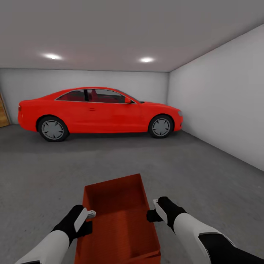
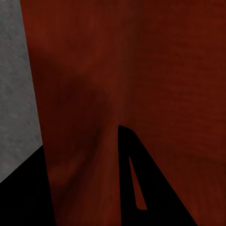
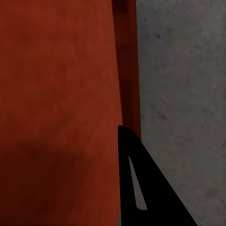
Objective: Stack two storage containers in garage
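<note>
**A:** What are the two tools doing?

**B:** The left tool (image 1: pixel 89 215) is pressing against the left long wall of an orange-red storage container (image 1: pixel 117 216), and the right tool (image 1: pixel 153 212) is pressing against the opposite long wall. The container is sitting squeezed between them, in front of the robot. I cannot tell whether either tool's own fingers are spread or pressed together; each is showing a single pale finger against the wall, with a black wrist and white forearm behind it.

**B:** In the left wrist view a dark finger (image 2: pixel 141 188) is lying over the container's red surface (image 2: pixel 132 70), with grey floor (image 2: pixel 16 94) beside it. In the right wrist view a finger (image 3: pixel 141 188) is sitting at the container's rim (image 3: pixel 127 70), where red surface is meeting the concrete floor (image 3: pixel 188 94).

**A:** Is anything lying in the container?

**B:** It is lidless, and the inside that is showing is empty. Whether it is resting on the floor or being held just above it, I cannot tell.

**A:** And around it?

**B:** Rough dark-grey floor (image 1: pixel 205 176) is stretching ahead. Well beyond the container a red car (image 1: pixel 101 112) is standing side-on against the white back wall (image 1: pixel 36 82). Another white wall (image 1: pixel 227 95) is running along the right, two ceiling spotlights (image 1: pixel 146 59) are glowing, and part of a wooden door (image 1: pixel 3 113) is showing at the far left.
</note>
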You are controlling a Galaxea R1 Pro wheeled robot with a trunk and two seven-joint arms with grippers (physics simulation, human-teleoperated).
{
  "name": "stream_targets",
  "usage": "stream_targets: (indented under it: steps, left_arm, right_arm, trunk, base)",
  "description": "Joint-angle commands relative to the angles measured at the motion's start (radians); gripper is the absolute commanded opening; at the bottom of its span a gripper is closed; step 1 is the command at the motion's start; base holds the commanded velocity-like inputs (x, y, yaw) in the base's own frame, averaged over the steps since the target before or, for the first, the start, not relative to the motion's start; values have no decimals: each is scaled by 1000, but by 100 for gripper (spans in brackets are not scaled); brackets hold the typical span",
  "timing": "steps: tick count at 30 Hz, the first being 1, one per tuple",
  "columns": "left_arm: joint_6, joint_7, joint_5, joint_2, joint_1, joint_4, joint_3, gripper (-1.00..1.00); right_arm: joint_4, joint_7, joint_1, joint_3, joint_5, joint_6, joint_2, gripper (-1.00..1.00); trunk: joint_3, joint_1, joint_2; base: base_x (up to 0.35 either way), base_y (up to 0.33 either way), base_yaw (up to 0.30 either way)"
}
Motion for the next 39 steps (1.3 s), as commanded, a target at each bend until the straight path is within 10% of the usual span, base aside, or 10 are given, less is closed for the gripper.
stream_targets:
  steps: [1,39]
  left_arm:
    - [-8,9,56,0,-1,-2,5,-100]
    - [-7,9,53,-3,-1,0,5,-100]
  right_arm:
    - [-2,-4,0,5,16,6,0,-100]
    - [-2,-4,5,5,16,6,0,-100]
  trunk:
    - [-1,0,-1]
    - [-29,34,-64]
  base:
    - [0,0,0]
    - [56,0,0]
